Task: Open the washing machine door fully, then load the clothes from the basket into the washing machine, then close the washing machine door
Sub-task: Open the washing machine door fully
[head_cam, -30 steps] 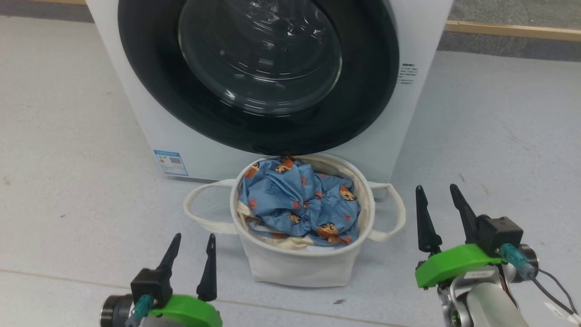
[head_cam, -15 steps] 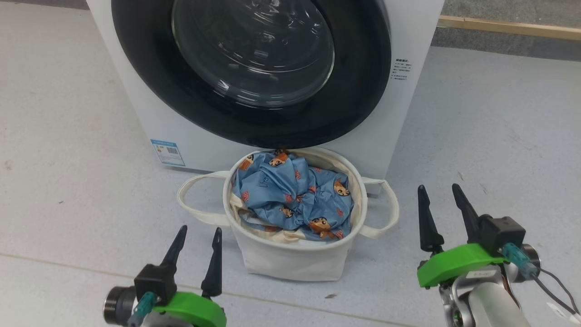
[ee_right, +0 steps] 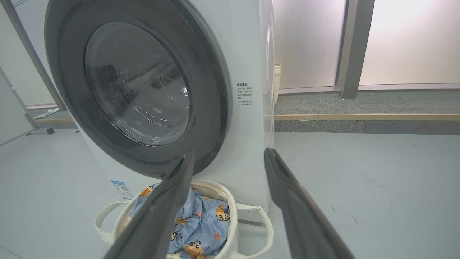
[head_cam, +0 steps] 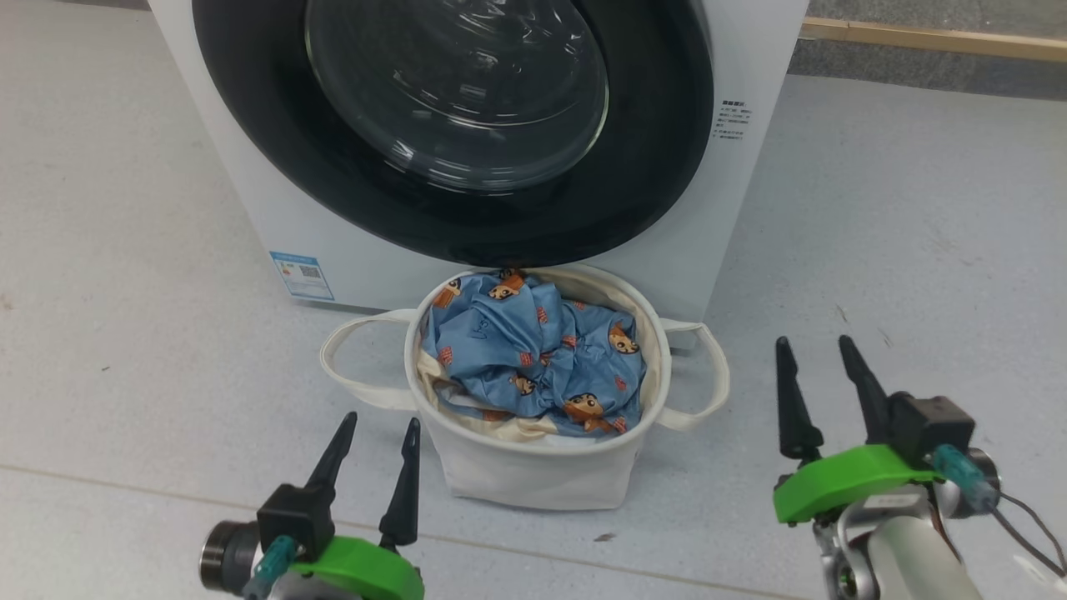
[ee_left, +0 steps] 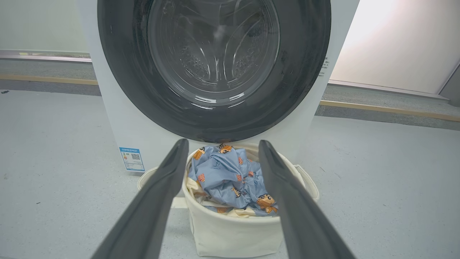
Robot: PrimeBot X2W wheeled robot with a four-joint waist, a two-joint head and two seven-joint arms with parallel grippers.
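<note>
The white washing machine (head_cam: 250,192) stands ahead with its black-ringed glass washing machine door (head_cam: 454,92) flush against the front. Directly before it on the floor sits the cream basket (head_cam: 533,475), holding the clothes (head_cam: 533,350), blue fabric with cartoon faces over a cream garment. My left gripper (head_cam: 379,425) hovers open just left of the basket's near side, empty. Well to the basket's right, my right gripper (head_cam: 814,346) is open and empty too. The left wrist view frames the clothes (ee_left: 230,176) between its fingers (ee_left: 158,201). In the right wrist view the door (ee_right: 136,86) and the basket (ee_right: 230,233) sit left of centre.
Grey floor spreads on both sides of the machine. A wooden strip (head_cam: 934,40) edges a raised ledge behind at the right. A blue sticker (head_cam: 302,275) marks the machine's lower left corner. A pale perforated bin (ee_right: 277,81) stands behind the machine by the frosted wall.
The head view has tilted, sliding the whole scene up and left. Both grippers stay open; the left one sits a little higher and farther right in view.
</note>
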